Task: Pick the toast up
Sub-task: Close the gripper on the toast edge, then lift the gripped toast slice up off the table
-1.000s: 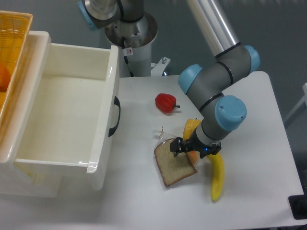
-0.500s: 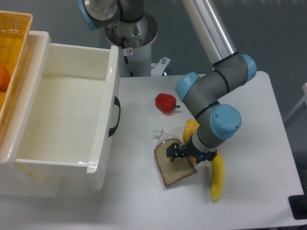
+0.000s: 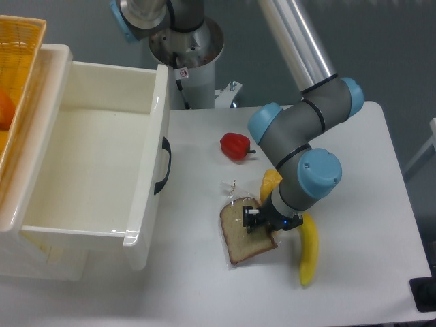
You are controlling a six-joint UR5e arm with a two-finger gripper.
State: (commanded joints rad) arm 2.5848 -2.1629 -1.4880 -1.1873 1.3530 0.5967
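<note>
The toast (image 3: 240,238), a brown bread slice with a darker crust in clear plastic wrap, lies flat on the white table (image 3: 368,225) near its middle front. My gripper (image 3: 253,221) is down on the slice's upper right part, its dark fingers touching or just over the bread. The wrist hides part of the fingers, but they are closing. A yellow banana (image 3: 308,251) lies just right of the toast, and a small orange fruit (image 3: 270,181) peeks out behind the wrist.
A red pepper (image 3: 236,146) sits behind the toast. A large white bin (image 3: 154,170) with a black handle fills the left side, and beside it stands a yellow basket (image 3: 17,82) holding an orange item. The robot base (image 3: 185,48) stands at the back.
My gripper has moved left and down over the toast's upper right part. The toast has shifted very slightly on the table.
</note>
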